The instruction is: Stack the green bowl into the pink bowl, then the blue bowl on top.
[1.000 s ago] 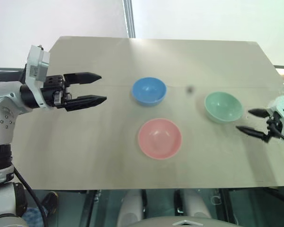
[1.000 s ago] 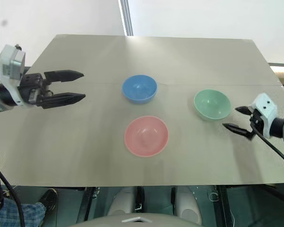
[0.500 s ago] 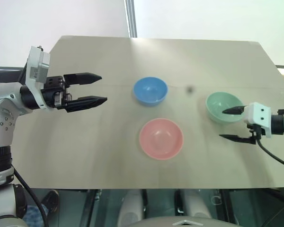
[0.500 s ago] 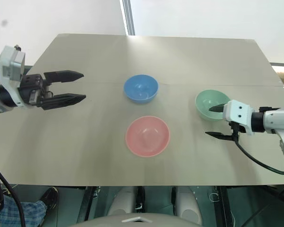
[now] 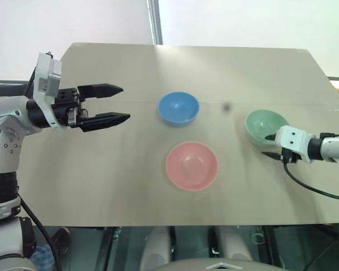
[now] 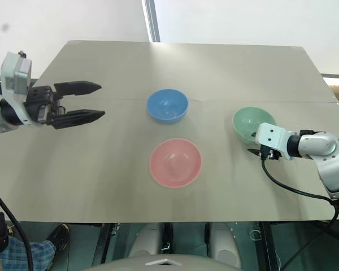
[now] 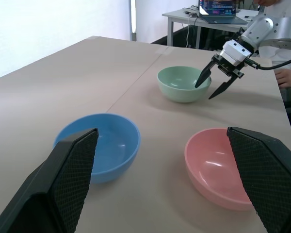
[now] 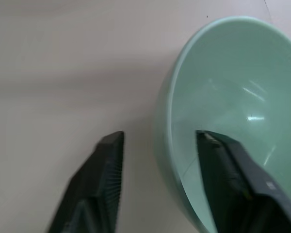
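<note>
Two fingers of the right gripper (image 7: pixel 212 85) straddle the green bowl's (image 7: pixel 183 83) rim, unclosed.

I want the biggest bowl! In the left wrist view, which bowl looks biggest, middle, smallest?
1. Blue bowl and pink bowl: alike, both near the camera.
2. Green bowl: smallest, but it's farther away, so real sizes are unsure.

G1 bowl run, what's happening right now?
The right gripper is at the green bowl, one finger inside and one outside the rim nearest it, jaws apart, not yet clamped. The bowl sits on the table. The left gripper hovers open over the table's left side, holding nothing. The pink bowl and blue bowl sit apart and empty in the middle. Nothing is stacked yet.
</note>
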